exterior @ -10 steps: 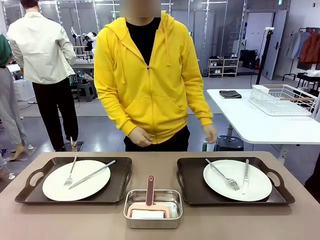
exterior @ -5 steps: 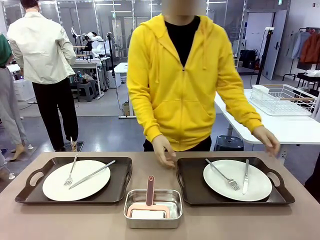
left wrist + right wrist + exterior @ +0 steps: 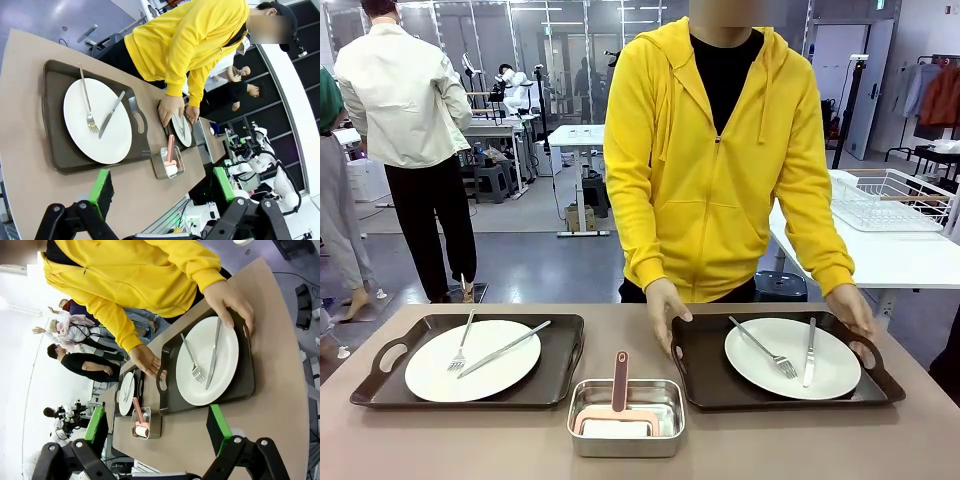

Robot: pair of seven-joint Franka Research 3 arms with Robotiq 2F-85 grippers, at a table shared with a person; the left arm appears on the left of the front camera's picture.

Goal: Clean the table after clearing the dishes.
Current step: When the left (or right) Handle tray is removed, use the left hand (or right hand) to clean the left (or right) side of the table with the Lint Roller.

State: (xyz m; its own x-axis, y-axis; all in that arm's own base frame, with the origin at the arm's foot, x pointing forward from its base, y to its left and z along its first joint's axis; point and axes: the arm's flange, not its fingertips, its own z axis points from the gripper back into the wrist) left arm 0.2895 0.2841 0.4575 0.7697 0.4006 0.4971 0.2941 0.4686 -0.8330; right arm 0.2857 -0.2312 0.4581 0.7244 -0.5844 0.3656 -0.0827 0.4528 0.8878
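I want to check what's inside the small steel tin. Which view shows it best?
Front view: the tin sits close and centred, its inside visible. Both wrist views show it small and distant.

Grey smooth floor [image 3: 540, 265], evenly lit. White-topped table [image 3: 840, 255] at right carries a white wire dish rack [image 3: 890, 200], with a dark stool [image 3: 778, 287] beneath. Glass partitions [image 3: 535, 40] stand behind. Clothes rail [image 3: 938, 100] at far right. Bystander in white jacket [image 3: 405, 100] at left, back turned.

Tabletop [image 3: 450, 445] is bare along the near edge, either side of the steel tin [image 3: 625, 446]. A person's hand [image 3: 667, 312] and other hand [image 3: 848, 303] hold the right tray [image 3: 705, 370] at both ends, blocking it. The left tray [image 3: 560, 365] is unobstructed.
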